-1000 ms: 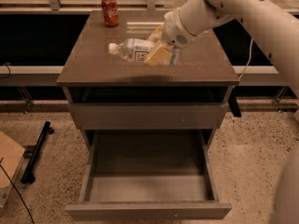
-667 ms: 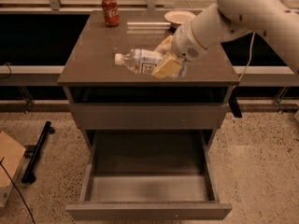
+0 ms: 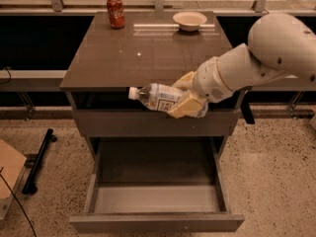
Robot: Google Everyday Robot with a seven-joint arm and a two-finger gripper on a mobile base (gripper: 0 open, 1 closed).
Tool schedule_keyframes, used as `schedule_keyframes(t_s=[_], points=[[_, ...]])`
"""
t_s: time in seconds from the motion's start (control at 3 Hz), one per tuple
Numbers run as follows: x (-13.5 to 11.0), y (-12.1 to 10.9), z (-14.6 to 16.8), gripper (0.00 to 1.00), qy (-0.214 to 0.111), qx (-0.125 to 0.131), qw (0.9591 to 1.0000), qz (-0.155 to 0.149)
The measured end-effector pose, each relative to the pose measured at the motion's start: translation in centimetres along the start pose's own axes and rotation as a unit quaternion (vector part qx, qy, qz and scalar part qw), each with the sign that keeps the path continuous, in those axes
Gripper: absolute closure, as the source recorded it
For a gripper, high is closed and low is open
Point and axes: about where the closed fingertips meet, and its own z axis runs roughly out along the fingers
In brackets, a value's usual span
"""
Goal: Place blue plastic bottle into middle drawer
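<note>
My tool (image 3: 177, 99) hangs just past the front edge of the tabletop (image 3: 143, 53), right of centre, level with the upper drawer front (image 3: 113, 124). Its pale fingers (image 3: 183, 107) are clamped above and below the blue plastic bottle (image 3: 155, 96). The bottle lies on its side in the grip, white cap pointing left, its body across the dark gap under the tabletop lip. Below it the middle drawer (image 3: 155, 199) is pulled out wide, the pale floor bare from wall to wall. Open air lies between the bottle and that floor, and the drawer's front rim sits nearer the camera than the bottle. My arm comes in from the right, over the tabletop's right front corner. A red soda can (image 3: 116, 12) and a shallow bowl (image 3: 189, 19) stand at the back edge, well apart from the tool. On the floor to the left are a black bar (image 3: 39, 159) and a cardboard box (image 3: 9, 174), away from the drawer.
</note>
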Motion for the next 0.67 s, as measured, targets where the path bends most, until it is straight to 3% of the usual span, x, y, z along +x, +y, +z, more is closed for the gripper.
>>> schedule_keyframes(t_s=[0.33,0.67], points=[[2.2,2.5,1.9,1.0,-0.008,-0.008,0.9996,0.024],[3.7,3.4,4.4,1.0,-0.014,-0.013,0.9991,0.038]])
